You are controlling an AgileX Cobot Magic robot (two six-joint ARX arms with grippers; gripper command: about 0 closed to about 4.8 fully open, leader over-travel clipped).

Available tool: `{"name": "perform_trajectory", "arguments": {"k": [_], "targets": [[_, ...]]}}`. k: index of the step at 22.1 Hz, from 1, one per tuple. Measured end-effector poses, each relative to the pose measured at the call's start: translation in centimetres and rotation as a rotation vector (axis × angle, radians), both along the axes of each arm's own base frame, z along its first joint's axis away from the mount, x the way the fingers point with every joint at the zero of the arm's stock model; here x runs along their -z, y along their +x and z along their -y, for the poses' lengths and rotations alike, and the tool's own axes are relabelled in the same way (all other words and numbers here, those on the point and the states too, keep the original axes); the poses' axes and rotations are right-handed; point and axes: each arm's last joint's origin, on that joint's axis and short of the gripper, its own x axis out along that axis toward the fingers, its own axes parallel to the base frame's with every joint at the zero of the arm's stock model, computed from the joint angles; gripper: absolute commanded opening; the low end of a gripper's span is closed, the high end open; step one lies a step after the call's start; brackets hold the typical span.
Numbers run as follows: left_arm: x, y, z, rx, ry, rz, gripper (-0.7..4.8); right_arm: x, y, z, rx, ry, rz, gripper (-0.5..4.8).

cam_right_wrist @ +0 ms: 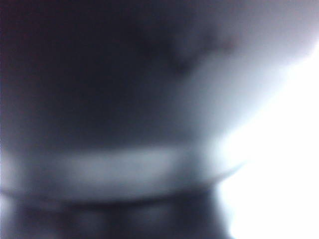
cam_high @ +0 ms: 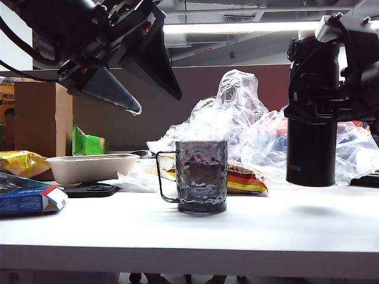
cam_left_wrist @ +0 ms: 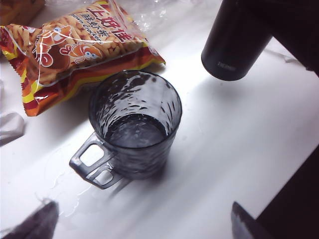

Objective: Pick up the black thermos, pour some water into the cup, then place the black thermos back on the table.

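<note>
1. Right claw (cam_high: 312, 109) grips the tall matte black cylindrical thermos (cam_high: 311, 151) upright, just above the white desk (cam_high: 266, 228) at right.
2. Left claw (cam_high: 139, 97) hangs wide apart, upper left.
3. Dark grey dimpled translucent cup (cam_high: 201, 176) stands mid-desk, holding water.

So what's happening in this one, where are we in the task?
The right gripper holds the black thermos upright around its middle, off the table to the right of the cup. The cup already has water in it, so pouring looks done and the thermos is not yet set down. The left gripper hovers open, up on the left.
</note>
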Motion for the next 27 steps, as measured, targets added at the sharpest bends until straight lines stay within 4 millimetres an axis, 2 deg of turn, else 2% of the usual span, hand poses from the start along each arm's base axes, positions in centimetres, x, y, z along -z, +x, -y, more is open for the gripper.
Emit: {"name": "perform_trajectory", "arguments": {"k": [5,15,16,19,20,21,22,24,25,27], "targets": [[0.0,0.0,0.0,0.0,0.0,0.0,4.79,2.2,0.6,-0.2,0.0,-0.023,-0.066,2.1],[0.1,-0.1,0.0,0.0,0.008,-0.01,4.79,3.2,1.3,-0.5,0.0,-0.005,-0.039,2.09],[0.1,-0.1,0.0,0.0,0.009,-0.011,4.79,3.2,1.3,-0.5,0.0,-0.005,-0.039,1.74],[0.1,-0.1,0.0,0.0,0.009,-0.011,4.79,3.2,1.3,-0.5,-0.001,-0.005,-0.039,1.72],[0.1,-0.1,0.0,0.0,0.009,-0.011,4.79,3.2,1.3,-0.5,-0.001,-0.005,-0.039,1.9],[0.1,-0.1,0.0,0.0,0.009,-0.011,4.79,3.2,1.3,-0.5,-0.001,-0.005,-0.039,2.56],[0.1,-0.1,0.0,0.0,0.009,-0.011,4.79,3.2,1.3,-0.5,-0.001,-0.005,-0.039,3.88],[0.1,-0.1,0.0,0.0,0.009,-0.011,4.79,3.3,1.3,-0.4,0.002,-0.007,-0.04,4.3],[0.1,-0.1,0.0,0.0,0.009,-0.011,4.79,3.3,1.3,-0.4,0.0,-0.008,-0.039,4.77],[0.1,-0.1,0.0,0.0,0.009,-0.011,4.79,3.1,1.3,-0.4,-0.001,-0.001,-0.023,4.79]]}}
